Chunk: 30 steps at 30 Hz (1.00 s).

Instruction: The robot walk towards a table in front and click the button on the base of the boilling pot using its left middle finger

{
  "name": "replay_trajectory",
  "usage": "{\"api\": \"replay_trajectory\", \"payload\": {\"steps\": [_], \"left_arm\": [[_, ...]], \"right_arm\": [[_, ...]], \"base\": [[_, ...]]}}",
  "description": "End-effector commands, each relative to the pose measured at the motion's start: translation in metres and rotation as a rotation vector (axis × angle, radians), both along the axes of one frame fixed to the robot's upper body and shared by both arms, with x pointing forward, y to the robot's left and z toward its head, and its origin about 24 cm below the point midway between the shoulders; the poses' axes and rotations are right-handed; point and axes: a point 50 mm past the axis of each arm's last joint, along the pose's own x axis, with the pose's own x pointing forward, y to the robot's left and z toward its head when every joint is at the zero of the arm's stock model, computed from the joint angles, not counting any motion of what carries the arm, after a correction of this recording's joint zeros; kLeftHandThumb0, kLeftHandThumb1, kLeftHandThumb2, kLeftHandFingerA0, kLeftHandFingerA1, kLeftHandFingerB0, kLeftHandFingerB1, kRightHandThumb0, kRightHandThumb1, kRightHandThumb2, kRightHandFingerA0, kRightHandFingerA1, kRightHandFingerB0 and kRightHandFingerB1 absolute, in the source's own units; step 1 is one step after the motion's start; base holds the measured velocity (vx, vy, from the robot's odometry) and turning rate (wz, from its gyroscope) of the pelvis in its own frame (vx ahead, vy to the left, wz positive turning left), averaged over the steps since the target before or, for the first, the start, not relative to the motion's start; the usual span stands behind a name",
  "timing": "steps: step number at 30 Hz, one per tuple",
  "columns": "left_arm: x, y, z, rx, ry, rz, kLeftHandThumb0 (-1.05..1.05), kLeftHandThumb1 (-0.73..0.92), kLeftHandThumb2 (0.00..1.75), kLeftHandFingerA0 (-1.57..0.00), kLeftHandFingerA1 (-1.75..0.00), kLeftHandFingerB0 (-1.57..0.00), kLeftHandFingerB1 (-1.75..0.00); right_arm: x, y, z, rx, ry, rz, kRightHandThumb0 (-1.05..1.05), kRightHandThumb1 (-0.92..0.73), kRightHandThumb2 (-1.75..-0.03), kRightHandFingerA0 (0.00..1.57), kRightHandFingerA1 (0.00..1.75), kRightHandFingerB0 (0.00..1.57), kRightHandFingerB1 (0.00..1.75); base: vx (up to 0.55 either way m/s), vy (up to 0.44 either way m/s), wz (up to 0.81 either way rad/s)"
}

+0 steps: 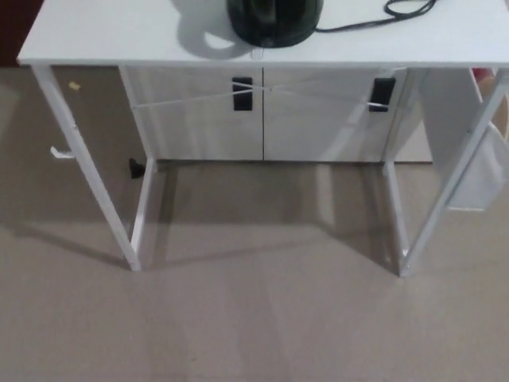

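Observation:
The black boiling pot (274, 20) stands on its base at the front edge of the white table (111, 36), top centre of the head view; only its lower part shows. A small pale button (256, 53) sits at the base's front, right at the table edge. A black cord (374, 17) runs from the pot to the right. Neither of my hands appears in the picture.
The table stands on thin white legs (83, 163) with crossed braces, over grey carpet (254, 318). Behind it is a white cabinet (262, 111) with black handles. A white panel (485, 171) leans at the right.

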Motion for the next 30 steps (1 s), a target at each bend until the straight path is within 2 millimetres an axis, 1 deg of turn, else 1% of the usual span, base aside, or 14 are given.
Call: {"api": "replay_trajectory", "payload": {"steps": [1, 2, 3, 7, 8, 10, 13, 16, 22, 23, 25, 30], "left_arm": [[0.0029, 0.0045, 0.0027, 0.029, -0.005, -0.016, -0.36, 0.45, 0.53, -0.59, -0.40, -0.43, -0.34], [0.0043, 0.0045, 0.0029, 0.026, -0.006, -0.013, -0.36, 0.45, 0.53, -0.59, -0.40, -0.43, -0.34], [0.0034, 0.0043, 0.0036, 0.024, -0.004, -0.016, -0.43, 0.38, 0.66, -0.51, -0.48, -0.35, -0.41], [0.0039, 0.0046, 0.0046, 0.028, -0.006, -0.021, -0.40, 0.40, 0.65, -0.50, -0.47, -0.35, -0.41], [0.0032, 0.0047, 0.0044, 0.027, -0.002, -0.020, -0.40, 0.40, 0.64, -0.49, -0.46, -0.37, -0.41], [0.0039, 0.0052, 0.0050, 0.022, -0.001, -0.016, -0.39, 0.41, 0.64, -0.49, -0.46, -0.37, -0.41], [-0.0013, 0.0047, 0.0040, 0.036, 0.003, -0.033, -0.42, 0.40, 0.66, -0.50, -0.47, -0.36, -0.41], [0.0009, 0.0046, 0.0033, 0.045, -0.003, -0.036, -0.44, 0.39, 0.66, -0.52, -0.48, -0.36, -0.42], [0.0028, 0.0054, 0.0033, 0.052, 0.001, -0.039, -0.44, 0.38, 0.66, -0.52, -0.48, -0.36, -0.42], [0.0027, 0.0053, 0.0030, 0.051, 0.001, -0.038, -0.44, 0.38, 0.66, -0.52, -0.48, -0.36, -0.42], [0.0008, 0.0058, 0.0025, 0.052, 0.006, -0.035, -0.43, 0.39, 0.66, -0.51, -0.48, -0.36, -0.41], [0.0019, 0.0063, 0.0024, 0.056, 0.004, -0.038, -0.43, 0.39, 0.66, -0.52, -0.48, -0.36, -0.42]], "right_arm": [[0.0012, -0.0022, 0.0004, -0.014, 0.004, 0.005, -0.48, -0.60, -0.59, 0.69, 0.41, 0.50, 0.36], [0.0029, -0.0026, 0.0007, -0.011, 0.004, 0.007, -0.48, -0.60, -0.59, 0.69, 0.41, 0.50, 0.36], [0.0025, -0.0022, 0.0006, -0.012, 0.003, 0.005, -0.48, -0.59, -0.59, 0.69, 0.41, 0.50, 0.36], [0.0048, -0.0011, 0.0009, -0.007, 0.000, 0.013, -0.47, -0.60, -0.59, 0.68, 0.41, 0.49, 0.36], [0.0041, -0.0010, 0.0006, -0.007, 0.003, 0.015, -0.46, -0.60, -0.59, 0.68, 0.41, 0.48, 0.36], [0.0050, -0.0005, 0.0000, -0.002, 0.007, 0.015, -0.46, -0.60, -0.59, 0.69, 0.41, 0.49, 0.36], [-0.0004, -0.0011, -0.0015, 0.000, 0.020, 0.014, -0.46, -0.60, -0.59, 0.69, 0.41, 0.49, 0.36], [0.0008, -0.0016, -0.0005, -0.014, 0.016, 0.019, -0.49, -0.61, -0.59, 0.70, 0.41, 0.51, 0.37], [0.0042, -0.0014, -0.0004, -0.025, 0.015, 0.032, -0.48, -0.61, -0.59, 0.69, 0.41, 0.50, 0.36], [0.0040, -0.0020, -0.0003, -0.025, 0.016, 0.033, -0.48, -0.61, -0.59, 0.69, 0.41, 0.50, 0.36], [0.0032, -0.0019, -0.0014, -0.020, 0.026, 0.030, -0.47, -0.61, -0.59, 0.70, 0.41, 0.50, 0.37], [0.0051, -0.0014, -0.0019, -0.009, 0.028, 0.029, -0.47, -0.61, -0.59, 0.68, 0.41, 0.50, 0.37]], "base": [[0.23, -0.055, -0.03], [0.20, 0.008, -0.09], [0.22, 0.051, -0.08], [0.27, 0.115, -0.13], [0.46, 0.073, 0.64], [0.74, 0.081, -0.35], [0.29, 0.092, 0.09], [0.19, -0.003, 0.12], [0.17, -0.164, 0.19], [0.31, -0.372, -0.90], [0.29, -0.332, 0.47], [0.15, -0.133, -0.04]]}}
